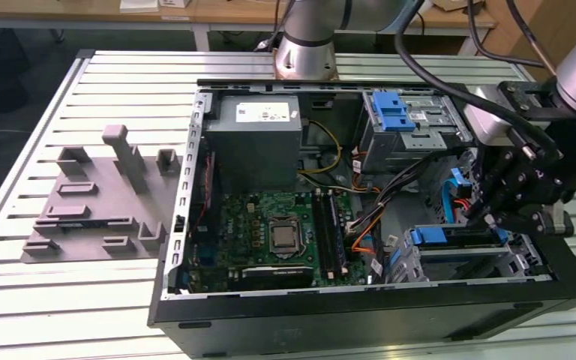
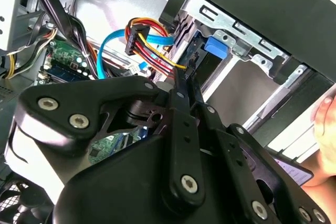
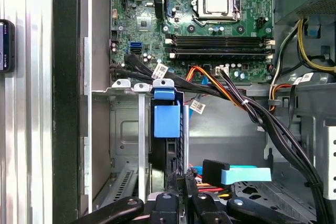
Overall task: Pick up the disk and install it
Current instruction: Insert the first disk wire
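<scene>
I hold the gripper low over the open computer case's drive cage, its fingers drawn nearly together on what I judge is the thin rear edge of the disk, which stands edge-on, blue carrier leading, inside that cage so it slides along the rails.
</scene>
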Action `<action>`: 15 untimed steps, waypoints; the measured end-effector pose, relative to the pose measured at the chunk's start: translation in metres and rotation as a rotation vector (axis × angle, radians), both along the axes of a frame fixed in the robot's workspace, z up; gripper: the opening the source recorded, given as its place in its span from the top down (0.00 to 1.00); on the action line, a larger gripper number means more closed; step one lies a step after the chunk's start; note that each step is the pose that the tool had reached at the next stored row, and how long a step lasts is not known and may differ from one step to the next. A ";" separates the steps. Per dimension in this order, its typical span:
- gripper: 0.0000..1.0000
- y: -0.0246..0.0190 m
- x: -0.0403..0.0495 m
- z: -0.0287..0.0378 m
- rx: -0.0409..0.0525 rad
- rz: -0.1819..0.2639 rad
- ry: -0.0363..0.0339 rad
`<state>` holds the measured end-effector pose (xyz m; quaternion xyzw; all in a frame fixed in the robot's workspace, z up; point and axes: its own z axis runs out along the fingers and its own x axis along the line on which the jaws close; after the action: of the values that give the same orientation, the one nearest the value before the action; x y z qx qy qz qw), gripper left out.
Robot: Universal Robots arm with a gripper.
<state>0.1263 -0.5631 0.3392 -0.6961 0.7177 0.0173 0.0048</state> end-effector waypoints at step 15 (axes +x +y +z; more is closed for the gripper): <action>0.84 -0.0015 0.0030 -0.0047 -0.0003 0.000 0.0032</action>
<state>0.1293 -0.5647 0.3345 -0.6960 0.7178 0.0183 0.0035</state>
